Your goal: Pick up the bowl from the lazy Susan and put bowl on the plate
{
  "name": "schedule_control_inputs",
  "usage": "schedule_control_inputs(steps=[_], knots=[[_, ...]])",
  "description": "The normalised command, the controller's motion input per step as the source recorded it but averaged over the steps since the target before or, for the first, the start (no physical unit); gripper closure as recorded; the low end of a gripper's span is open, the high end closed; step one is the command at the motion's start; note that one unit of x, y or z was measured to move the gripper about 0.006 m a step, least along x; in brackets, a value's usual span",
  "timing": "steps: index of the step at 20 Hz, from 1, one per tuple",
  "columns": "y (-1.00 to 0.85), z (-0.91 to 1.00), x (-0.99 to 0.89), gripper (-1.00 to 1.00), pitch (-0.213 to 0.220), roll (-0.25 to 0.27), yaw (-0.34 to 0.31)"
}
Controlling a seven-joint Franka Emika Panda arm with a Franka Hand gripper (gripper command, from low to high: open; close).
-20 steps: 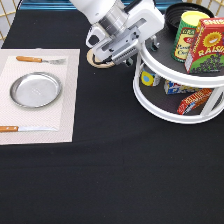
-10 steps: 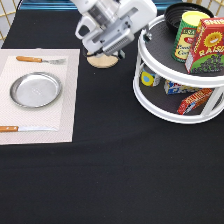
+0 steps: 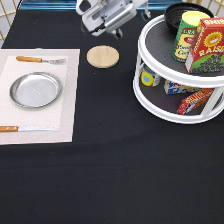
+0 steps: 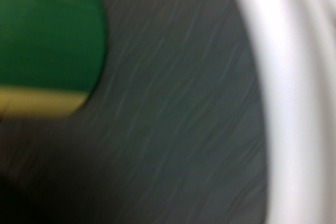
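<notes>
exterior view: a black table seen from above. at the top of the frame, a little left of centre, the robot's grey and white gripper [image 3: 116, 31] hangs above the table, between the wooden coaster [image 3: 103, 56] below it and the lazy susan [image 3: 165, 107] on the right. two dark fingers show under the hand, spread wide, so the claw is open. nothing appears to be held in it.

the lazy susan is a white two-tier turntable with dark trays, filling the right side of the frame. the bowl [image 3: 181, 12], glossy and black, sits at the back of the upper tier, in the upper right corner, partly hidden behind a green and yellow can [image 3: 187, 35] and a red box [image 3: 210, 44]. more packets lie on the lower tier.

at the left of the frame a pale placemat [image 3: 70, 100] carries the plate [image 3: 36, 90], shiny silver and bare, with a fork [image 3: 40, 60] above it and a knife [image 3: 27, 128] below it.

wrist view: a close patch of dark grey tray surface [image 4: 180, 130] with a white rim [image 4: 296, 110] and the edge of a green and yellow object, probably the can. the bowl is not visible here.

judging from this, the bowl is not yet picked up and the plate is well apart from it, so the whole task is left to do.
</notes>
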Motion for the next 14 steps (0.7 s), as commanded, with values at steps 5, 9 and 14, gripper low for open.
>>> schedule_control_inputs(steps=[5, 9, 14], knots=[[0.43, 0.01, 0.02, -1.00, 0.035, -0.081, -0.074], [-0.16, 0.01, 0.42, -1.00, 0.122, -0.015, -0.037], [-0.16, -0.18, 0.19, -1.00, 0.088, 0.000, -0.019]])
